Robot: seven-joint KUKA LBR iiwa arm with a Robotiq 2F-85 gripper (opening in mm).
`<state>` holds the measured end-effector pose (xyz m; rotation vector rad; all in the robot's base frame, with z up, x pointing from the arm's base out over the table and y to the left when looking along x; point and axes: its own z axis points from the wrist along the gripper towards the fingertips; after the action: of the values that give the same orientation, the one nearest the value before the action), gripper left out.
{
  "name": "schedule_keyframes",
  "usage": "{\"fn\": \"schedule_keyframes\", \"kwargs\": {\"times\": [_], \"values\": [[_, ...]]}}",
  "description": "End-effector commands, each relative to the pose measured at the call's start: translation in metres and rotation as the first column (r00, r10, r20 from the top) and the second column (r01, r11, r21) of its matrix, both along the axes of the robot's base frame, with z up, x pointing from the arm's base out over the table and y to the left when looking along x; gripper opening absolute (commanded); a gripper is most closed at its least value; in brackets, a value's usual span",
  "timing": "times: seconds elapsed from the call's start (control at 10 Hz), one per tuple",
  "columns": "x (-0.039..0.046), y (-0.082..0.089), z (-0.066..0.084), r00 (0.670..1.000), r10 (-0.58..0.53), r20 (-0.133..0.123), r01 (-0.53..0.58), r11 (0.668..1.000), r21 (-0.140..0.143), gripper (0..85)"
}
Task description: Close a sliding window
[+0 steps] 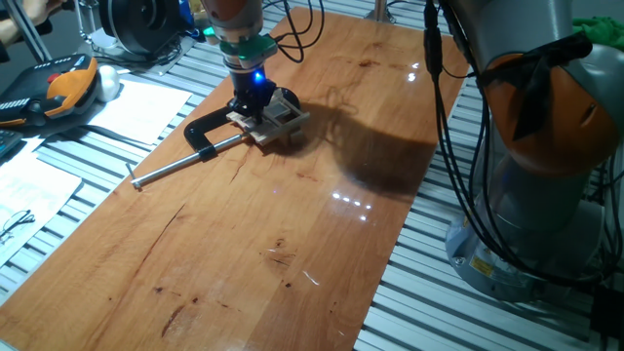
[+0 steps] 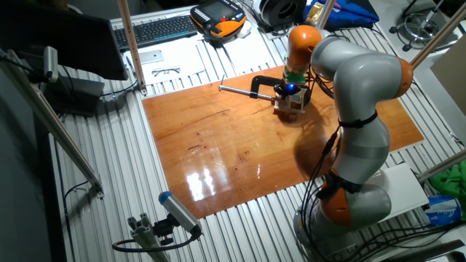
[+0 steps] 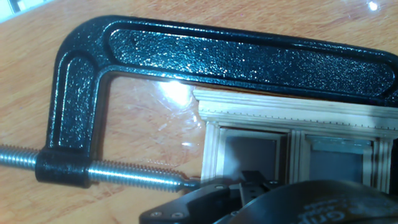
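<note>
The sliding window (image 3: pixel 292 115) is a small pale wood frame with two panes, lying flat a little above the wooden table and held by a black C-clamp (image 3: pixel 186 50). It also shows in one fixed view (image 1: pixel 283 119) and in the other fixed view (image 2: pixel 293 103). My gripper (image 1: pixel 253 105) stands straight down on the window's near part, with a blue light on the hand. In the hand view only a black finger part (image 3: pixel 252 182) shows at the lower edge, over the lower rail of the left pane. The jaws' gap is hidden.
The clamp's steel screw rod (image 1: pixel 180 164) sticks out to the left over the table (image 1: pixel 292 244). Papers (image 1: pixel 136 107), an orange and black handset (image 1: pixel 63 88) and cables lie beyond the left edge. The arm's base (image 1: pixel 546 195) stands at the right.
</note>
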<state>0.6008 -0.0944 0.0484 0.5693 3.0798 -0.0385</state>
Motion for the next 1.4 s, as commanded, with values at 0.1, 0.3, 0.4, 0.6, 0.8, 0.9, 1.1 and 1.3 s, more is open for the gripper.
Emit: {"fn": "schedule_keyframes", "kwargs": {"times": [0.1, 0.3, 0.4, 0.6, 0.8, 0.9, 1.1, 1.3], "values": [[0.0052, -0.005, 0.009, 1.0, 0.005, -0.007, -0.005, 1.0, -0.009, 0.0], [0.0034, -0.02, 0.022, 0.999, 0.025, -0.022, -0.025, 1.0, -0.014, 0.0], [-0.0013, -0.028, 0.026, 0.999, 0.035, -0.023, -0.036, 0.999, -0.024, 0.0], [-0.0125, -0.039, 0.022, 0.999, 0.048, -0.016, -0.048, 0.998, -0.033, 0.0], [-0.0161, -0.044, 0.016, 0.998, 0.054, -0.009, -0.055, 0.998, -0.029, 0.0], [-0.0164, -0.045, 0.013, 0.999, 0.054, -0.006, -0.055, 0.998, -0.028, 0.0], [-0.0168, -0.047, 0.008, 0.999, 0.055, -0.002, -0.055, 0.998, -0.026, 0.0], [-0.0168, -0.047, 0.005, 0.999, 0.052, -0.002, -0.052, 0.998, -0.026, 0.0]]}}
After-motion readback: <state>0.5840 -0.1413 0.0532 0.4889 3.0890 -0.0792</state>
